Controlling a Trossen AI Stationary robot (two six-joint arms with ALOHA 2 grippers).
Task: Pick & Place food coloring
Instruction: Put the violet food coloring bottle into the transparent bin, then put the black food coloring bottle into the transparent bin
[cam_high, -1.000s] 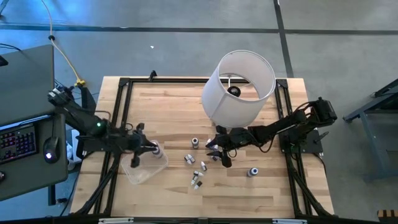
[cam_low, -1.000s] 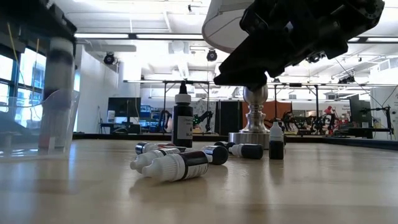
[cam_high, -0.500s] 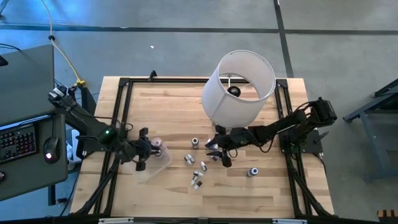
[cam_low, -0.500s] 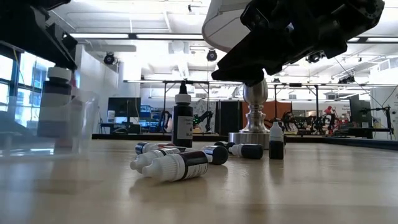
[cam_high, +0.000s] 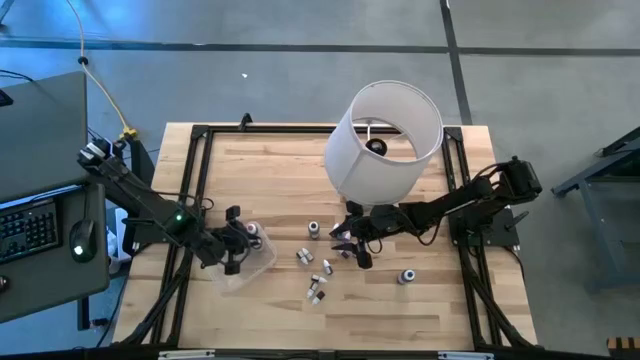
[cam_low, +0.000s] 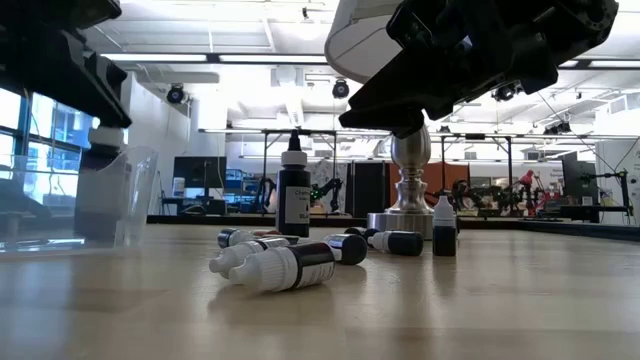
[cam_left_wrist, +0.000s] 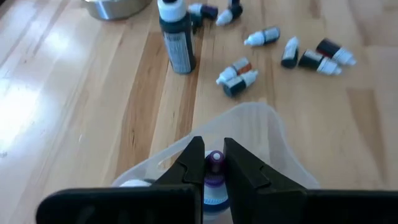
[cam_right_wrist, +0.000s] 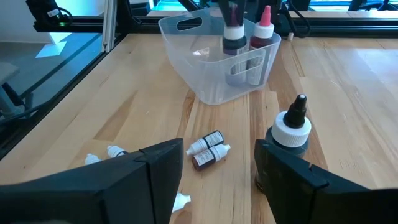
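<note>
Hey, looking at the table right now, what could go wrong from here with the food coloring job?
1. The left gripper pinches a purple-capped bottle by its narrow top inside the clear tub; released tilted, it might topple the pink-capped bottle beside it.
2. The right gripper hangs open low over loose bottles; descending, it may scatter them.
3. The tall black bottle stands right beside one finger and might get knocked over.
</note>
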